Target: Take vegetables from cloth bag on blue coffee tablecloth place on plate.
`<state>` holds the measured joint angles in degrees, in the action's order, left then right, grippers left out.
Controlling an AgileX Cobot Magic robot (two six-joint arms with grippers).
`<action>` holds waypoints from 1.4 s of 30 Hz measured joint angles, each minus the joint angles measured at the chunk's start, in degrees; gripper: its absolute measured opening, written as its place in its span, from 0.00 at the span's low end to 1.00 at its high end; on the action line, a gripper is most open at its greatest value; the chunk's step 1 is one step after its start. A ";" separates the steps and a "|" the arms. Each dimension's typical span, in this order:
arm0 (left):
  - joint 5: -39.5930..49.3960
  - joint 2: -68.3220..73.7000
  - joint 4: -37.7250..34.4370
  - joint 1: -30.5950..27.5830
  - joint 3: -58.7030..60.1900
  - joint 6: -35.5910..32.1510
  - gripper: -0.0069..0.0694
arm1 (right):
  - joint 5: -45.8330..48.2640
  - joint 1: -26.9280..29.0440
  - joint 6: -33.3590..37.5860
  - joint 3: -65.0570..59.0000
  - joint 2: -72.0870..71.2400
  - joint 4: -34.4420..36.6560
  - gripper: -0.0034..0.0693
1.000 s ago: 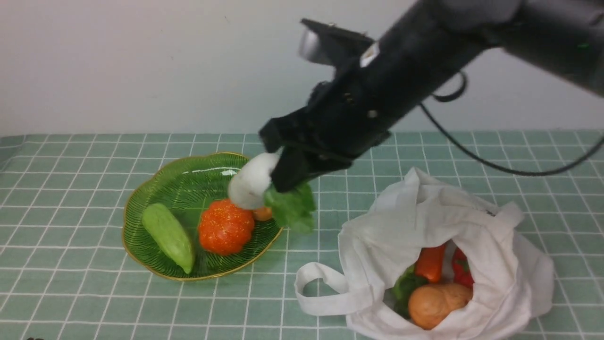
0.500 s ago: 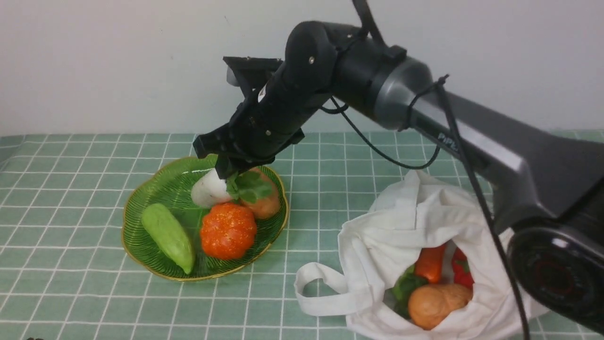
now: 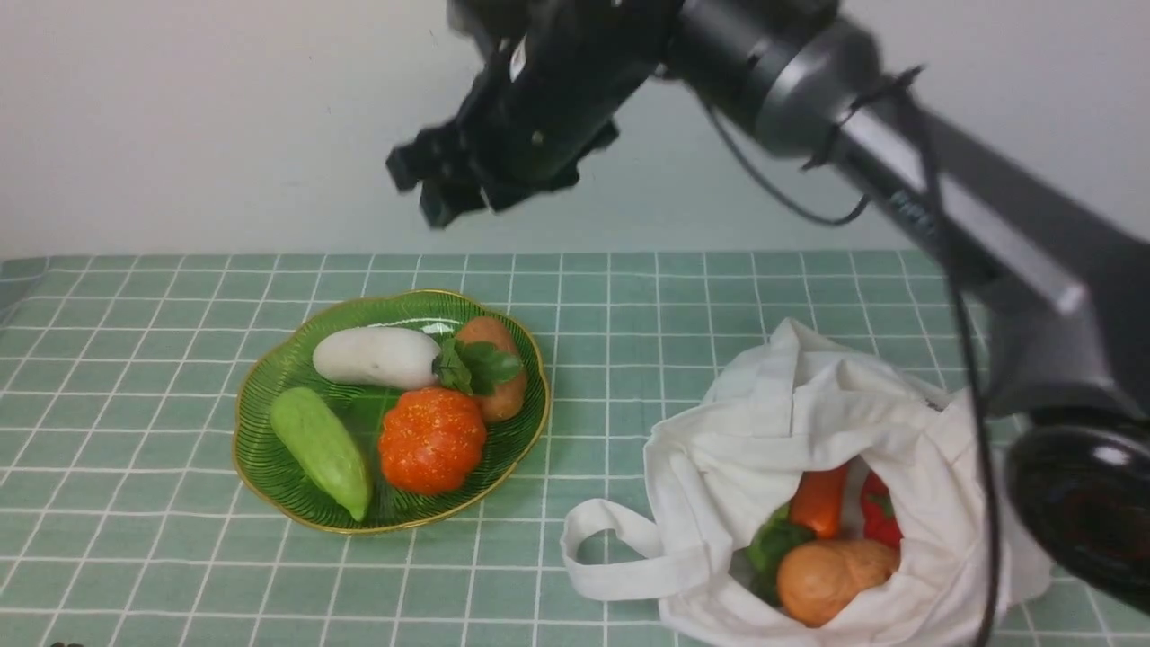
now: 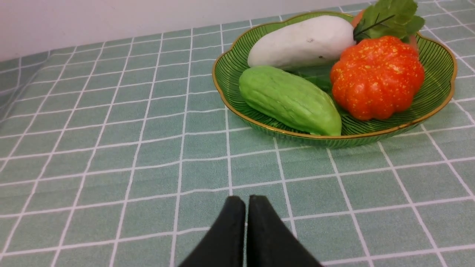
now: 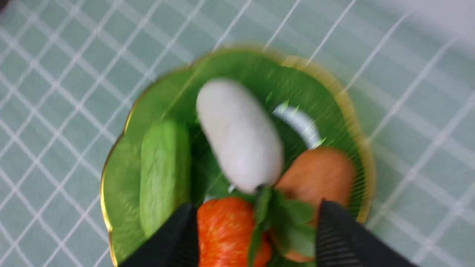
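The white radish (image 3: 375, 357) with dark green leaves lies in the green gold-rimmed plate (image 3: 269, 377) on the teal checked tablecloth (image 3: 135, 314). My right gripper (image 3: 440, 189) hangs well above the plate, open, with nothing between its fingers. In the right wrist view the radish (image 5: 239, 133) lies free on the plate (image 5: 163, 96) below the open right gripper (image 5: 256, 211). The white cloth bag (image 3: 809, 404) lies open at the right. My left gripper (image 4: 246, 198) is shut and empty over bare cloth, a short way from the plate (image 4: 438, 59) and radish (image 4: 300, 46).
The plate also holds a pale green gourd (image 3: 322, 449), an orange pumpkin (image 3: 431, 440) and a brown potato (image 3: 503, 400). Inside the bag lie another brown potato (image 3: 831, 575), an orange pepper (image 3: 819, 499) and something green (image 3: 773, 548). A white wall runs behind the table.
My right gripper carried the radish over the plate, opened and let it go, then rose. The radish now lies flat in the plate beside the brown potato.
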<state>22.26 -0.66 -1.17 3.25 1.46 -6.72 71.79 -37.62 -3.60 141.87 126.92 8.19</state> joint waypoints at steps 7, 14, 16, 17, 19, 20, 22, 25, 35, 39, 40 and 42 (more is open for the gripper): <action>0.00 0.00 0.00 0.00 0.00 0.00 0.08 | 0.20 0.12 -2.27 -18.20 -23.17 -9.98 0.05; 0.00 0.00 0.00 0.00 0.00 0.00 0.08 | -3.88 0.12 -12.42 -50.93 -55.71 -20.82 0.03; 0.00 0.00 0.00 0.00 0.00 0.00 0.08 | -12.26 0.12 -16.00 -62.57 -67.17 -22.49 0.03; 0.00 0.00 0.00 0.00 0.00 0.00 0.08 | -19.87 0.12 -17.99 -70.94 -75.29 -23.79 0.03; 0.00 0.00 0.00 0.00 0.00 0.00 0.08 | -27.89 0.12 -18.97 -79.22 -83.37 -24.59 0.03; 0.00 0.00 0.00 0.00 0.00 0.00 0.08 | -34.03 0.12 -19.75 -86.76 -91.06 -25.04 0.03; 0.00 0.00 0.00 0.00 0.00 0.00 0.08 | -41.15 0.12 -21.33 -95.73 -100.47 -25.44 0.03; 0.00 0.00 0.00 0.00 0.00 0.00 0.08 | -45.65 0.12 -23.63 -104.48 -109.22 -26.38 0.03; 0.00 0.05 -0.12 0.07 0.00 0.00 0.08 | -56.47 0.12 -24.53 -117.84 -127.93 -37.10 0.03; 0.00 0.00 0.02 0.13 0.00 0.00 0.08 | -58.29 0.12 -24.61 -118.33 -127.87 -38.19 0.03; 0.00 0.00 0.02 0.18 0.00 0.00 0.08 | -58.28 0.12 -25.17 -118.45 -127.92 -38.19 0.03; 0.00 0.00 0.02 0.18 0.00 0.00 0.08 | -58.28 0.12 -25.60 -118.45 -127.92 -38.19 0.03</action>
<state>22.26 -0.66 -1.16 3.43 1.46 -6.72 13.51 -37.50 -29.20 23.42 -1.01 -30.01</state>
